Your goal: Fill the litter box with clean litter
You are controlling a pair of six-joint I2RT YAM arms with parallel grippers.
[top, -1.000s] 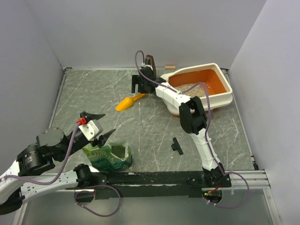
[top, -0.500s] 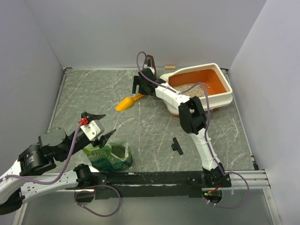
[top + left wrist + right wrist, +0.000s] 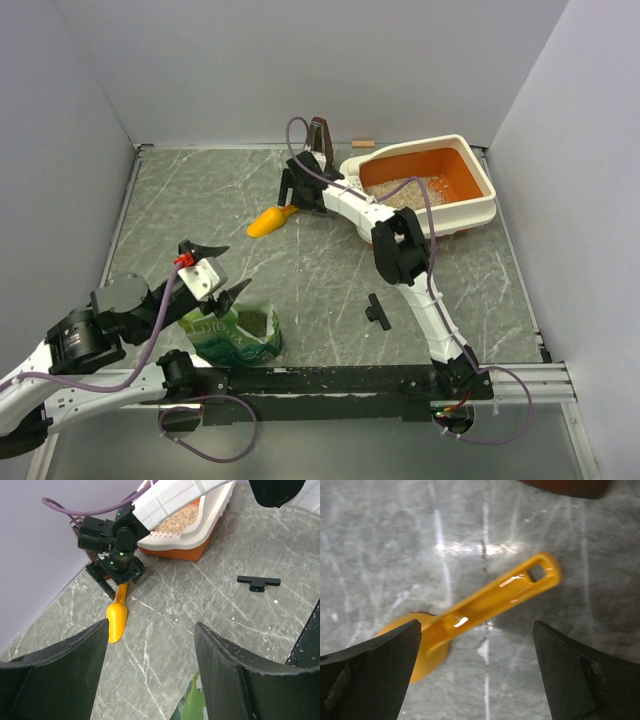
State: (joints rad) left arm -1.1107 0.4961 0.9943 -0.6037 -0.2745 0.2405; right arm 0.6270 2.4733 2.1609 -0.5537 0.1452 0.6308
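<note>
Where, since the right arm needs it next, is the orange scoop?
In the top view the orange scoop lies flat on the table, left of the litter box, its handle directly beneath the open right gripper, ungripped.

The gray tabletop (image 3: 320,270) holds the litter box (image 3: 472,214) far right, an orange scoop (image 3: 267,222) far middle, a green bag (image 3: 235,335) near left, a black part (image 3: 376,311).

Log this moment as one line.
right gripper open over scoop on table | left gripper open near green bag | litter box holds some litter
</note>
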